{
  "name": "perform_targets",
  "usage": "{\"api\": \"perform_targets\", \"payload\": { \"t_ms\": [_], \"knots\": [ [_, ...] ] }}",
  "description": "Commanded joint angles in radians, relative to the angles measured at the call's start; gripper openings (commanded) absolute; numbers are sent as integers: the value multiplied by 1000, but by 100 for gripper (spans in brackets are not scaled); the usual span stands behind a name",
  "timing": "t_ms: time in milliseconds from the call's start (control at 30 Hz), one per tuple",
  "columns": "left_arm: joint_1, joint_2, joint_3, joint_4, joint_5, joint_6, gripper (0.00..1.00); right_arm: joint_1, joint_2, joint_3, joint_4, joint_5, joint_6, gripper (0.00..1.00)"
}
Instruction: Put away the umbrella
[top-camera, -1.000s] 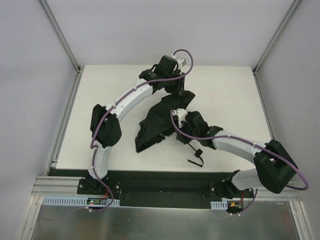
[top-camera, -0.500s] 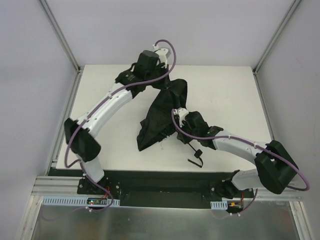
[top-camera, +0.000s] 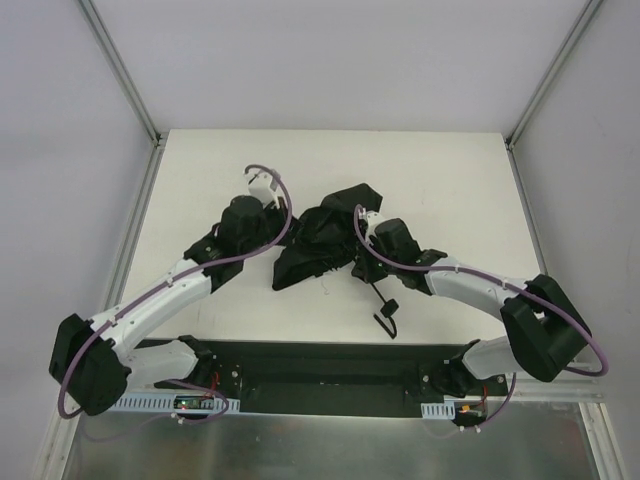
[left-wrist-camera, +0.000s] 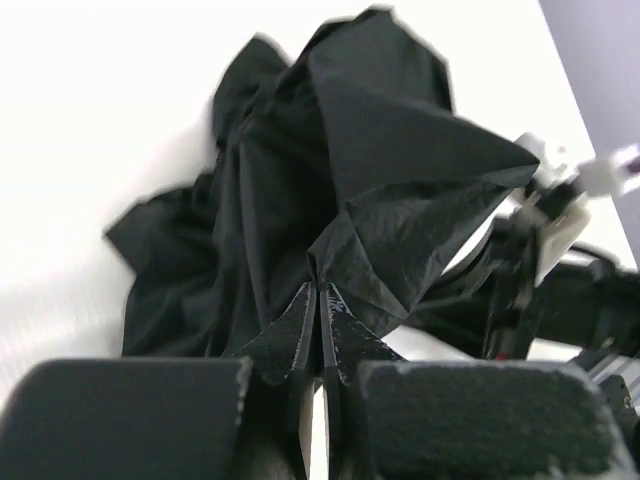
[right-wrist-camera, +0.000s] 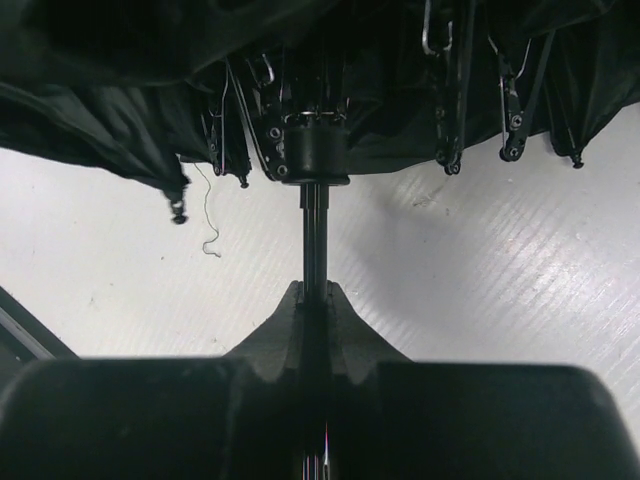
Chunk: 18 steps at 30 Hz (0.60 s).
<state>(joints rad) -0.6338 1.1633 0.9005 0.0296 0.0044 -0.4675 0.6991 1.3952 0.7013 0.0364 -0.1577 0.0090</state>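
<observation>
Lying crumpled near the middle of the white table (top-camera: 460, 180), the black fabric folding umbrella (top-camera: 322, 238) sits between the two arms, with its canopy half collapsed and bunched in loose folds. The left gripper (left-wrist-camera: 320, 292) comes to it from the left side; its jaws are pressed together, and a fold of the canopy cloth meets the very tips, with creases running out from that place, so the cloth seems to be pinched there. The right gripper (right-wrist-camera: 315, 292) is at the other side, under the edge of the canopy. Its jaws are clamped on the thin black metal shaft (right-wrist-camera: 314, 232), just below the round hub where the metal ribs (right-wrist-camera: 447, 110) join. In the top view the shaft runs out behind this gripper toward the near edge of the table, ending at the small black knob handle (top-camera: 390, 306) with its cord, which lies flat on the surface.
</observation>
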Motion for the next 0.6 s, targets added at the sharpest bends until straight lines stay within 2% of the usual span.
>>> {"api": "perform_targets", "payload": {
  "t_ms": [0,100,233,300,400,467,533,567],
  "knots": [
    [2,-154,-216,164,-102,-135,0,-21,5,6,80,-20,29,0],
    [2,-194,-282,158,-58,-161,2,-21,18,30,48,-35,-1,0],
    [6,-211,-238,38,73,-137,19,-21,16,40,16,-75,-119,0],
    [11,-229,-194,-11,168,-55,37,-20,8,49,-16,-95,-170,0],
    [42,-244,-94,-86,365,126,55,-21,-5,64,-76,-123,-253,0],
    [68,-235,-17,-144,411,193,64,-21,-18,76,-114,-123,-285,0],
    [77,-211,43,-175,424,234,84,-21,-25,86,-135,-123,-302,0],
    [79,-191,82,-187,431,260,87,-21,-24,92,-142,-123,-307,0]
  ]
}}
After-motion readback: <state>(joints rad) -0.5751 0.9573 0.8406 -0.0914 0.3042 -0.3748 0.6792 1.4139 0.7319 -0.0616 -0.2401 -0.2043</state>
